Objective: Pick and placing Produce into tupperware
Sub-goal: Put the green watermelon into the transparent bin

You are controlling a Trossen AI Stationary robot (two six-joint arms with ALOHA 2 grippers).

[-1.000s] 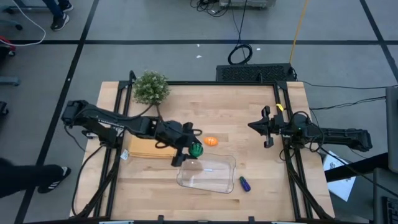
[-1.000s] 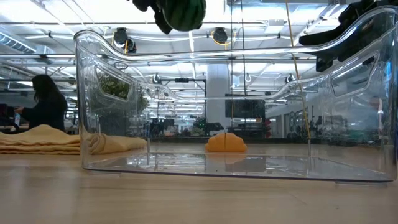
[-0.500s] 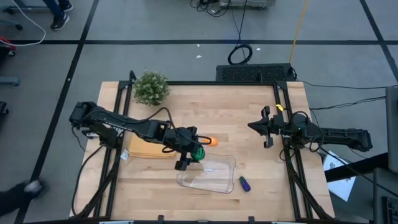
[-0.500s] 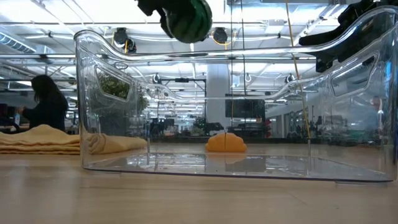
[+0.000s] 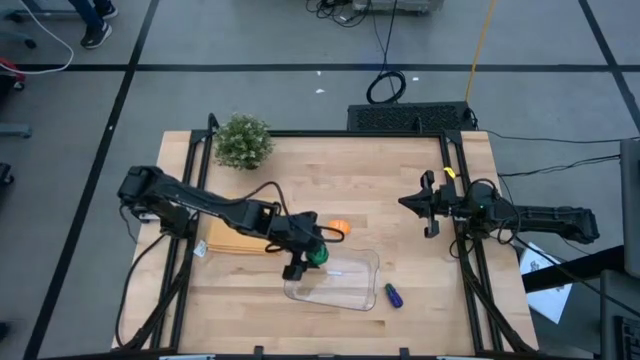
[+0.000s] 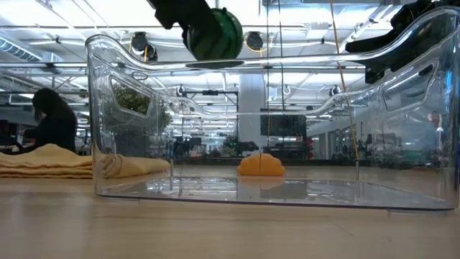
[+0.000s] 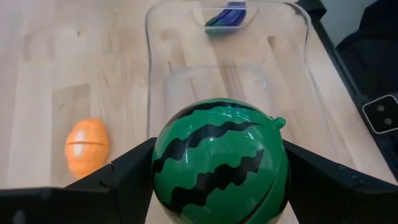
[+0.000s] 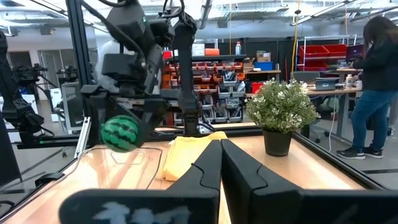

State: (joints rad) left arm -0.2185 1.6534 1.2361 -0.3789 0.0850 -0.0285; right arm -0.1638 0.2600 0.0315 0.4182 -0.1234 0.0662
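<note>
Left end effector [image 5: 313, 252] grips the green striped ball [image 5: 318, 255] above the tupperware [image 5: 345, 290] rim. Next it likely moves inward, then opens. Right end effector [image 5: 429, 204] waits closed.

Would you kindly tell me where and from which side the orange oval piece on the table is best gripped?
Grip the orange oval across its narrow middle, coming from straight above: it lies flat on bare table, apart from the tupperware. Its rounded sides may slip, so centre the gripper.

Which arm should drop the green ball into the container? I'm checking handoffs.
The left: its gripper already holds the green striped ball over the tupperware rim. The right gripper waits far off, shut and empty.
</note>
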